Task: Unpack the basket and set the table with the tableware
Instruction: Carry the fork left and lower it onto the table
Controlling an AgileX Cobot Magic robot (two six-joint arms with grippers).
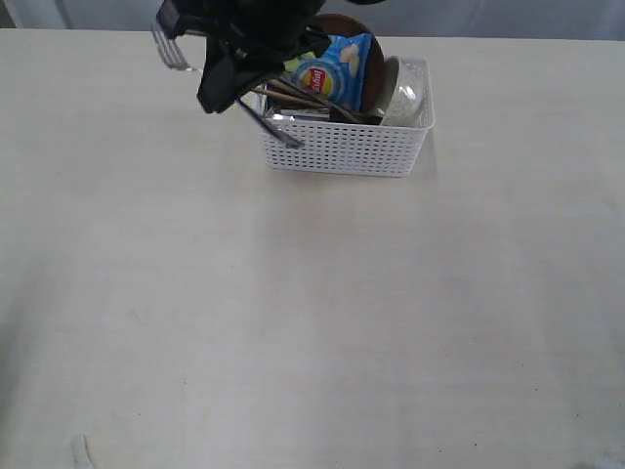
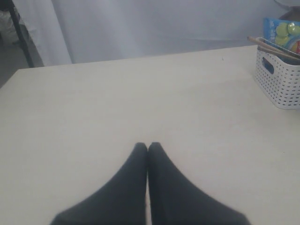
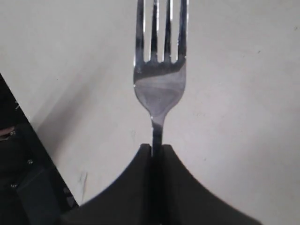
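The white lattice basket (image 1: 347,149) stands at the far middle of the table (image 1: 293,322). In it are a white bowl (image 1: 405,95), a brown plate (image 1: 375,47) and wooden chopsticks (image 1: 301,96). My right gripper (image 1: 217,83) hangs by the basket's left end, shut on a steel fork (image 1: 171,51). The fork's tines point away from the basket and its handle end (image 1: 283,132) is over the basket's corner. In the right wrist view the fork (image 3: 159,89) sticks out of the gripper (image 3: 157,147). My left gripper (image 2: 148,146) is shut and empty, above bare table, with the basket (image 2: 281,79) well off to one side.
A blue chip bag (image 1: 337,66) stands upright in the basket, also seen as a blue chip bag (image 2: 283,33) in the left wrist view. A pale curtain hangs behind the table's far edge (image 2: 140,58). A dark frame (image 3: 18,178) shows beside the table.
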